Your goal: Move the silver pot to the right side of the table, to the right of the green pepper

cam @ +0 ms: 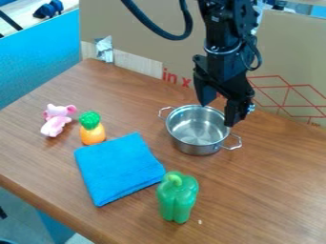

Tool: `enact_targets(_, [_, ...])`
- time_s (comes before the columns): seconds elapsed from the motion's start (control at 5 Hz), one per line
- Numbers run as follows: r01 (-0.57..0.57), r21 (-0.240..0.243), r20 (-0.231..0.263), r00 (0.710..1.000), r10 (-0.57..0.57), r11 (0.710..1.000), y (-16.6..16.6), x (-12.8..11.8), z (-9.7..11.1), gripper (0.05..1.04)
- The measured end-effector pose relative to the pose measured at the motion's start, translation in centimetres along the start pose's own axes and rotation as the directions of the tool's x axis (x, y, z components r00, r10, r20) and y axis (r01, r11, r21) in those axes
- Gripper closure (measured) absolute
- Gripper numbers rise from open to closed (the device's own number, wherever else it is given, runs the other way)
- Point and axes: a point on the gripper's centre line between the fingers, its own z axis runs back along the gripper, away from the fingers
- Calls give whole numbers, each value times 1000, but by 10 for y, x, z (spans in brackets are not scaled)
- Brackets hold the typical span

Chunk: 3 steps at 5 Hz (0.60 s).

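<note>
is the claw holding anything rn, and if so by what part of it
Nothing is held. The claw is open by the metal pot, its two fingers spread apart with nothing gripped between them.

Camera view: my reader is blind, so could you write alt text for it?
A black robot's open end effector hangs over a two-handled metal pot on a wooden table. Nearby are a folded blue cloth, a green bell pepper, an orange-and-green toy and a pink toy.
</note>
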Motion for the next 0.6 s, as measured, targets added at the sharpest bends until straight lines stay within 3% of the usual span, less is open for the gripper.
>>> enact_targets(0.2, [-7, -7, -30, 1000, 7, 1000, -2, -5, -10, 82])
enact_targets(0.4, [-138, 68, 16, 990, 137, 988, 7, -7, -22, 82])
enact_targets(0.6, [-236, 111, 102, 969, 226, 965, 11, -8, -33, 82])
